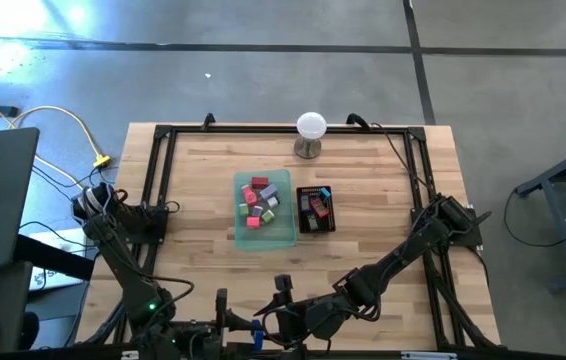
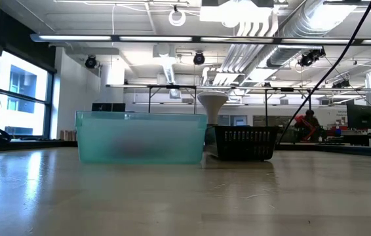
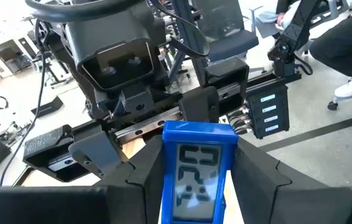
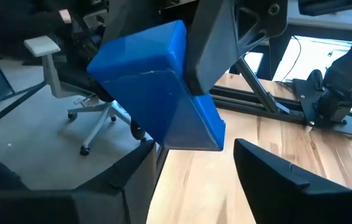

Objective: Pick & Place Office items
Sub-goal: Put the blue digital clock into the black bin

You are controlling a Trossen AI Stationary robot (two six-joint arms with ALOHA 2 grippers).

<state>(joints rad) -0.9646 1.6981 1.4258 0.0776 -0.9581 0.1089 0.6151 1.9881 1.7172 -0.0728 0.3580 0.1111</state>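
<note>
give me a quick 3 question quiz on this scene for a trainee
1. True or false: the left gripper holds a blue item.
2. The white ball sits: A in a tray, B on a stand on the table, C in a gripper.
3. Fill in: the right gripper, close by the blue item, has its fingers ___.
Key: 1 true; 2 B; 3 open.
</note>
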